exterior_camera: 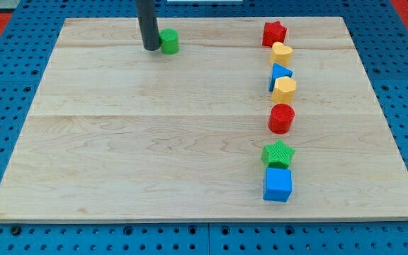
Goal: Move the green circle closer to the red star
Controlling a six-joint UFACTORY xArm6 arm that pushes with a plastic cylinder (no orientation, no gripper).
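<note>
Camera view: my tip is down on the board near the view's top, touching the left side of the green circle; a bare rod, nothing held. Red star sits well apart toward the view's right. Best push straight right, centred on the circle, stopping short of the yellow heart.

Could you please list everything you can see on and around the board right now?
Green circle: one, green, top left.
Red star: one, red, top of the right column.
Yellow heart and hexagon: one each, yellow, below the star.
Blue triangle: one, blue, between the heart and the hexagon.
Red cylinder: one, red, mid-right.
Green star: one, green, lower right.
Blue cube: one, blue, bottom right.
Board: one, wooden.
My tip: one, dark, just left of the green circle.
</note>
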